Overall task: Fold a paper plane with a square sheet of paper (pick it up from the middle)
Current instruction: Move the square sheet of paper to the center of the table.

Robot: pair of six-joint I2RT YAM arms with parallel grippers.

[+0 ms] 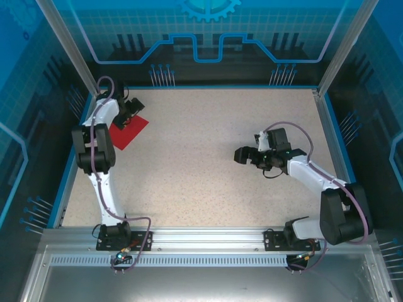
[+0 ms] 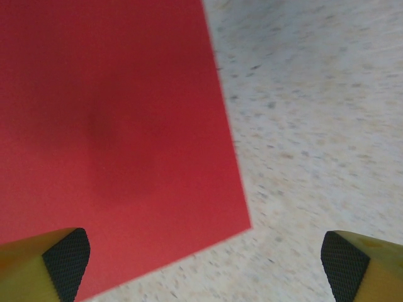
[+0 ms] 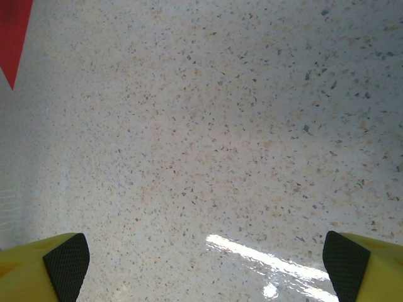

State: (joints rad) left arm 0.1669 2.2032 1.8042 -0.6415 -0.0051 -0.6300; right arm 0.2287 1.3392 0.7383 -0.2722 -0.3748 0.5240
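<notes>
Both grippers were spread wide and empty. The left gripper point(image 1: 129, 111) hung over the far-left corner of the surface point(image 1: 208, 176), just above the square sheet of paper point(image 1: 128, 132). The sheet lay flat and unfolded there. In the left wrist view, one fingertip point(image 2: 66, 261) sat over the red sheet's near edge and the other over bare surface. The right gripper point(image 1: 245, 155) was well apart, right of centre, above bare speckled surface.
</notes>
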